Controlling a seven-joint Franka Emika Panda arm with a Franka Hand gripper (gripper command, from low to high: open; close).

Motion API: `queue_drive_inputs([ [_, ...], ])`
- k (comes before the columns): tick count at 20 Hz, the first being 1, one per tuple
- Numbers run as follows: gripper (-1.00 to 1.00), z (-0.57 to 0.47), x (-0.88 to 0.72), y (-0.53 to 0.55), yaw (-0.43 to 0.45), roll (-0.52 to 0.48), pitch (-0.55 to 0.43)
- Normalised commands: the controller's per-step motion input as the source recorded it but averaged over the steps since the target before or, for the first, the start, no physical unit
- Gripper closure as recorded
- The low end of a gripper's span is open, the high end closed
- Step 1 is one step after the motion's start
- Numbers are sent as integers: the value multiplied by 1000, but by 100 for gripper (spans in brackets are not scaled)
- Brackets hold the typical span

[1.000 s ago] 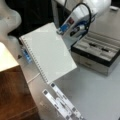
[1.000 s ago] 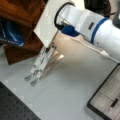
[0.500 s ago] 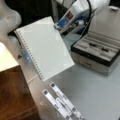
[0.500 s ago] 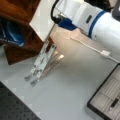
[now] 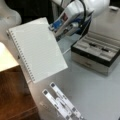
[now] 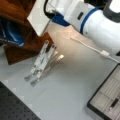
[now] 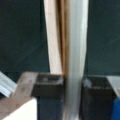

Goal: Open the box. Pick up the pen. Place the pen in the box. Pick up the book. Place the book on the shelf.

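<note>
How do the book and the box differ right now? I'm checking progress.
The book is held up off the table, tilted, in the claw; the box rests flat on the table. The book is white and thin with a spiral edge; the box is open, dark-rimmed, with the pen inside. Both are rectangular.

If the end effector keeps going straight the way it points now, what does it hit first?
Probably the shelf: the end effector, shut on the book, points toward its pale top. Depth is unclear.
</note>
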Motion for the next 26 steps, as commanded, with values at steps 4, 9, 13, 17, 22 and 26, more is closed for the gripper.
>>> queue_drive_inputs([
  [4,100,102,-107,-183,-58,-155,62],
  [9,100,28,-165,-244,-16,-135,32],
  [13,100,26,-204,-218,23,-127,17],
  [17,100,48,-188,-132,64,-121,-1],
  [22,100,97,-146,-171,85,-142,-37],
  [26,100,94,-131,-266,127,-140,-47],
])
